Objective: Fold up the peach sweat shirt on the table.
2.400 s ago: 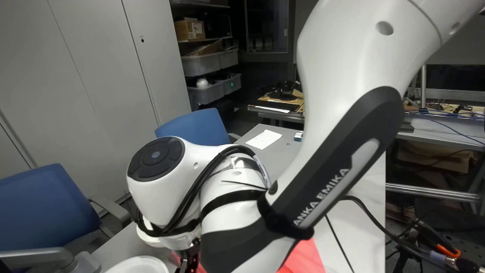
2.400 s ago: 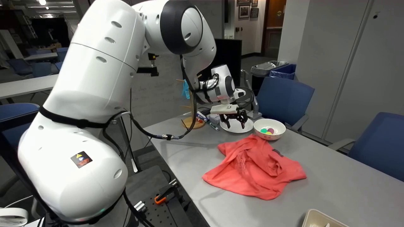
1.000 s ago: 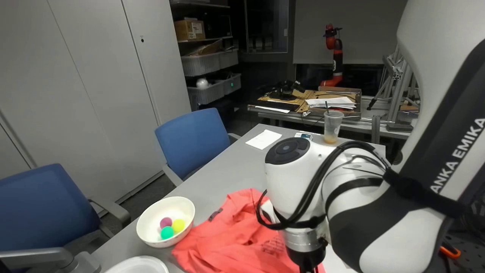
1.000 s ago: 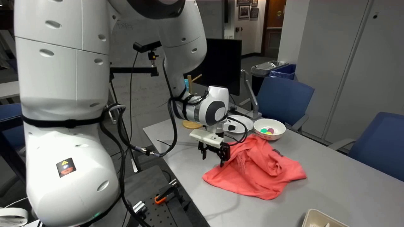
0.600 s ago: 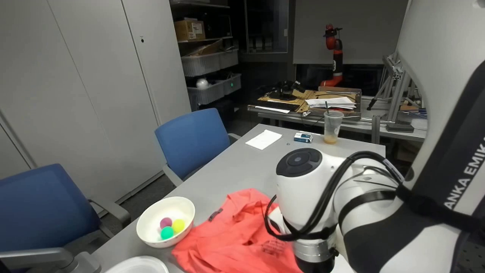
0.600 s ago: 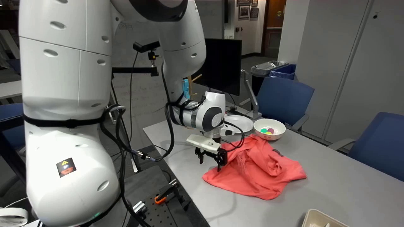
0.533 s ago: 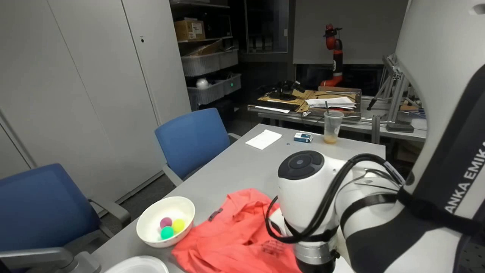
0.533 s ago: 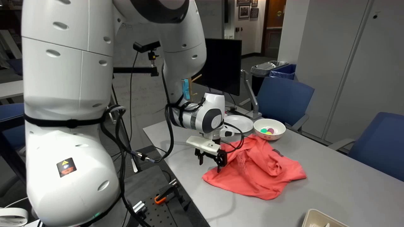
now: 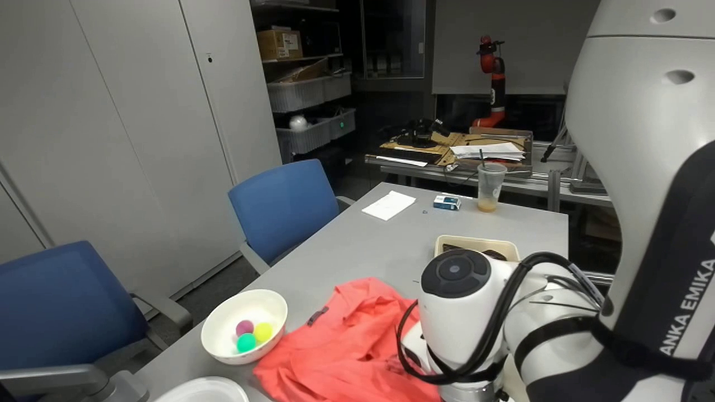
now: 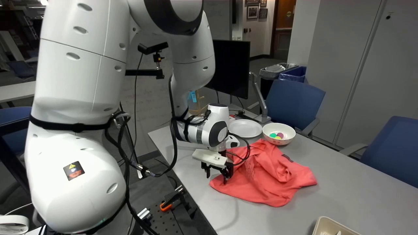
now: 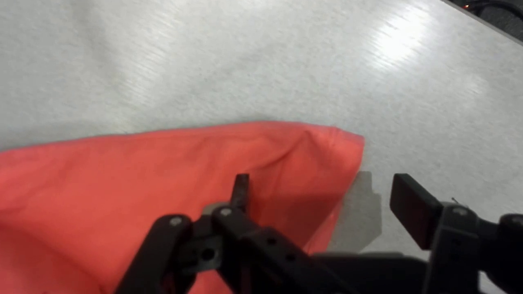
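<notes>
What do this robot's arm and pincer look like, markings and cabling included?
The arm is glossy white with dark joint covers, black straps and black cables. A black panel shows white lettering, readable as "ANKA EMIKA". It also bears a warning sticker and a round black keypad. The pincer is black and two-fingered, with an off-white box alongside.

The sweat shirt [image 10: 264, 181] is coloured coral and marked, it seems, with darker lettering [image 10: 249, 169]. The table [image 10: 352, 182] is topped in light grey, the gripper [image 11: 322, 198] finished in black. At left in an exterior view, balls [image 9: 246, 343] of purple, yellow and green are seen in a white bowl [image 9: 224, 321].
</notes>
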